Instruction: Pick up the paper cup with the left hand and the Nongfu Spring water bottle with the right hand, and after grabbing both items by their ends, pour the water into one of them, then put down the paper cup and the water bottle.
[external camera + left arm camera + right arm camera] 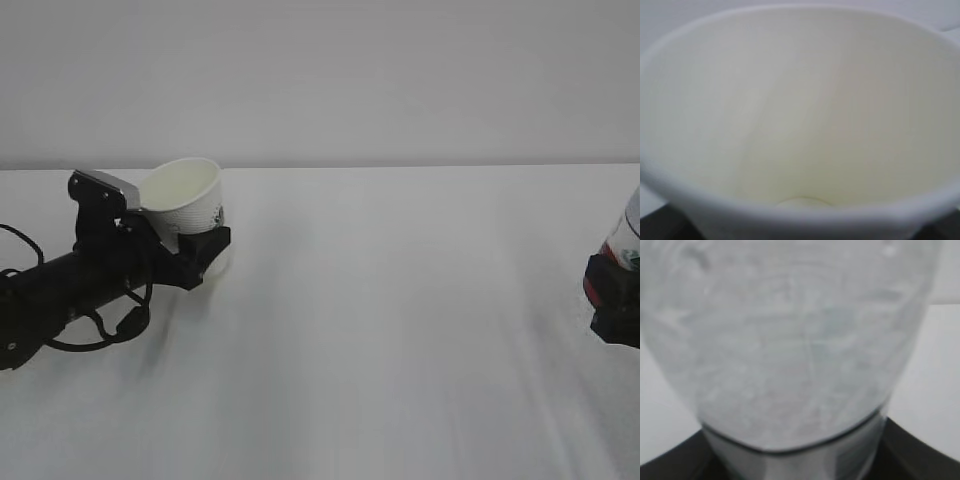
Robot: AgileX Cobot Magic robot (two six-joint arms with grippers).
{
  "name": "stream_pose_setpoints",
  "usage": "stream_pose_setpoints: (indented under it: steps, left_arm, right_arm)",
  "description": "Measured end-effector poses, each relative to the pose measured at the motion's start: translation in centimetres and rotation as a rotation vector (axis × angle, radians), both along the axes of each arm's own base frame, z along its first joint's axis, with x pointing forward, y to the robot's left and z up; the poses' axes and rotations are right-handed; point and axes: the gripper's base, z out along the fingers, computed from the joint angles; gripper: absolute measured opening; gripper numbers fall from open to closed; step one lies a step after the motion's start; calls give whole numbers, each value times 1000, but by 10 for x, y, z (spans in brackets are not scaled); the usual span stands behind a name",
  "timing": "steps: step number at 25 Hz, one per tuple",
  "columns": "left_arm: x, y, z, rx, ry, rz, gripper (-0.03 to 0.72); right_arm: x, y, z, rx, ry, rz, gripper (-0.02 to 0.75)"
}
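Note:
The white paper cup sits tilted in my left gripper, which is shut on its lower part, low over the white table at the left. The cup's mouth leans back toward the wrist. In the left wrist view the cup's pale inside fills the frame, and I cannot tell if it holds water. At the far right edge my right gripper is shut on the Nongfu Spring water bottle, whose red label just shows. The bottle's clear body fills the right wrist view, with dark jaws at both lower corners.
The white table stretches between the two arms, with a plain pale wall behind it. The left arm's black cables loop onto the table beside it. Most of the right arm is outside the exterior view.

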Motion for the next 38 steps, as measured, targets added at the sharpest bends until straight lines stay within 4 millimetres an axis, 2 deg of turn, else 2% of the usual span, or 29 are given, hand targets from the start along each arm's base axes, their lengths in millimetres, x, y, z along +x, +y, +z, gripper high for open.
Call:
stream_pose_setpoints:
  steps: [12, 16, 19, 25, 38]
  left_arm:
    - [-30, -65, 0, -3, 8, -225, 575]
    - [-42, -84, 0, -9, 15, -288, 575]
    - [-49, -94, -1, -10, 21, -338, 575]
    - [-63, -112, -1, -15, 29, -405, 575]
    - [-91, -153, 4, -63, 57, -548, 575]
  right_arm:
    - [0, 0, 0, 0, 0, 2, 449]
    - [-7, -1, -4, 10, 27, -2, 449]
    - [-14, -2, -4, 17, 32, -9, 449]
    - [-20, -5, 11, 37, -26, -50, 449]
    - [-32, -6, 17, 45, 70, -51, 448]
